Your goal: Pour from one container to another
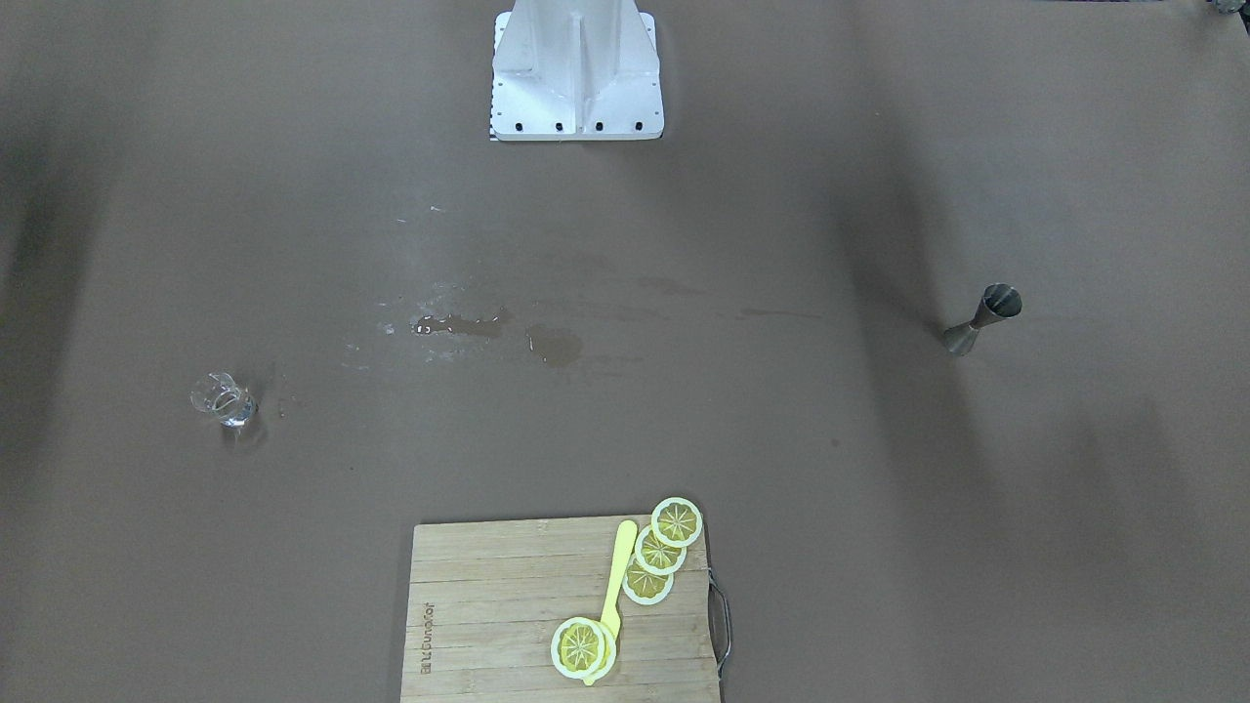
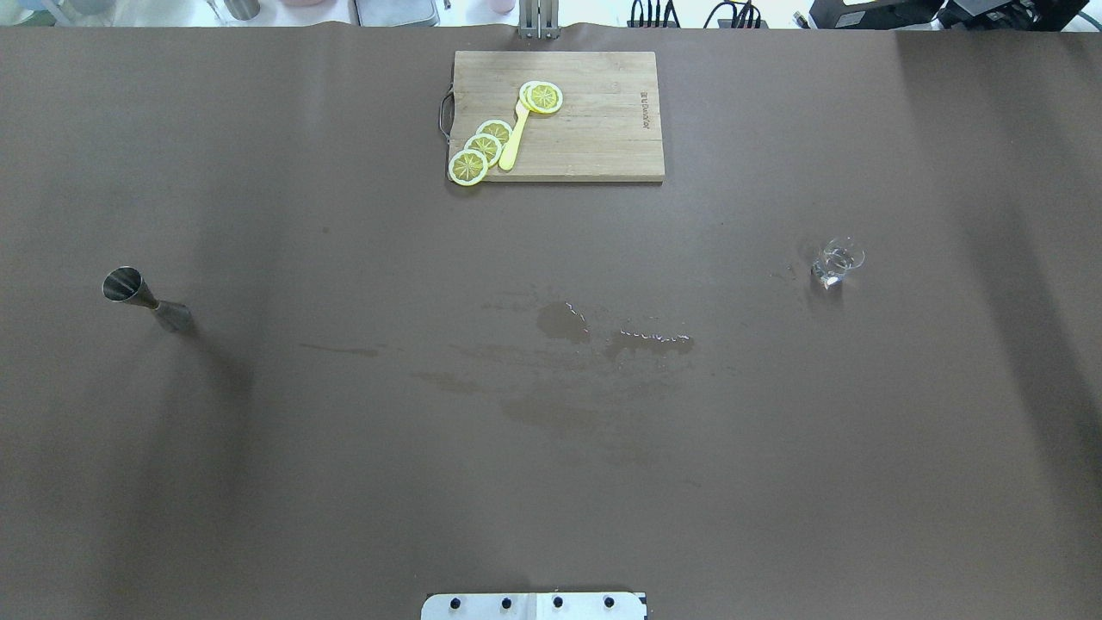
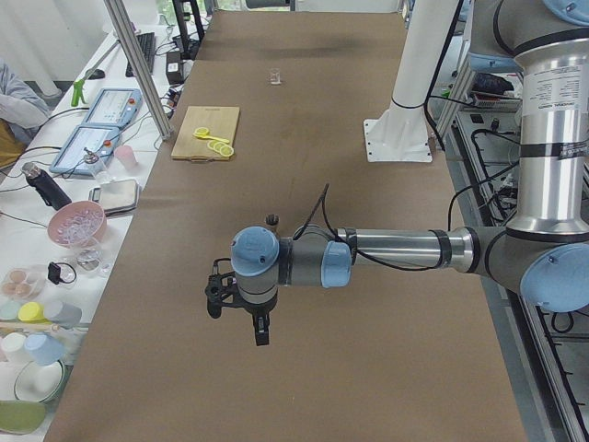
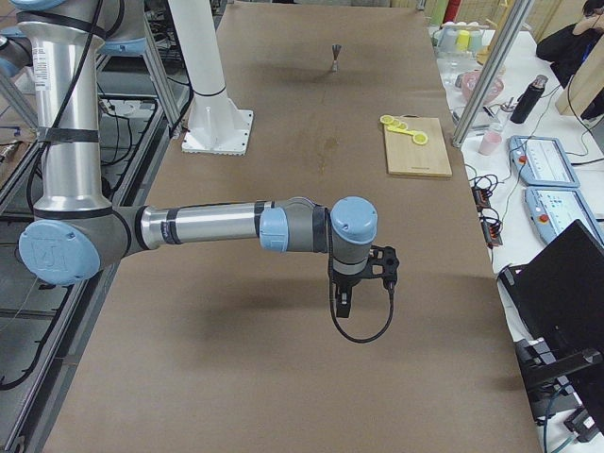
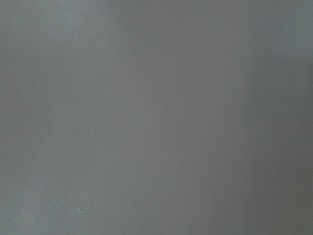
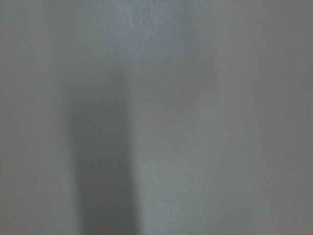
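We locate the steel hourglass-shaped jigger [image 2: 146,301] upright on the robot's left side of the brown-covered table [image 2: 344,482]. The small clear glass cup [image 2: 837,263] stands upright on the right side, well apart from it, with a wet patch [image 2: 641,343] between them. The left gripper [image 3: 261,330] and right gripper [image 4: 342,306] hang above bare table; seen only side-on, we cannot tell how far their fingers are parted.

A steel jigger [image 2: 129,288] and a small clear glass [image 2: 837,263] stand upright, well apart.
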Motion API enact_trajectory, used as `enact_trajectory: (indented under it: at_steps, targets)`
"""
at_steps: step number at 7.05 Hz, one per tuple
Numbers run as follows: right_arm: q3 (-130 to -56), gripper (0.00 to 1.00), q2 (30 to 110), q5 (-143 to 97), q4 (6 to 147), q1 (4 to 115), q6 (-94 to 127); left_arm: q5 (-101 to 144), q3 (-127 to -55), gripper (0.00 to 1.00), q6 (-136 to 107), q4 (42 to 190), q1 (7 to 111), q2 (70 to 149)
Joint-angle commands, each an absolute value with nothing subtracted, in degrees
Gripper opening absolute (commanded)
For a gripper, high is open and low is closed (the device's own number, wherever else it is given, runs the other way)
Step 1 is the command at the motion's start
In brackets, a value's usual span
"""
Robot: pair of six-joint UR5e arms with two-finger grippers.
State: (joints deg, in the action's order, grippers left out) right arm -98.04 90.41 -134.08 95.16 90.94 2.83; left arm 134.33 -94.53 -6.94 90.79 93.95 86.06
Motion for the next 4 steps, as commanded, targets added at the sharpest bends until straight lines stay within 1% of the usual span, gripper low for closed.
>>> enact_trajectory:
  at_steps: [1,4]
  targets:
    - [-97.5,1.0,87.6,-135.3,95.4,90.4,3.3,134.3,-94.4,0.99,-6.9,91.0,94.0,86.0]
    - [-95.5,1.0,83.9,-140.7,94.7,87.9,2.7,134.4,-93.9,0.99,-6.9,91.1,94.0,85.8]
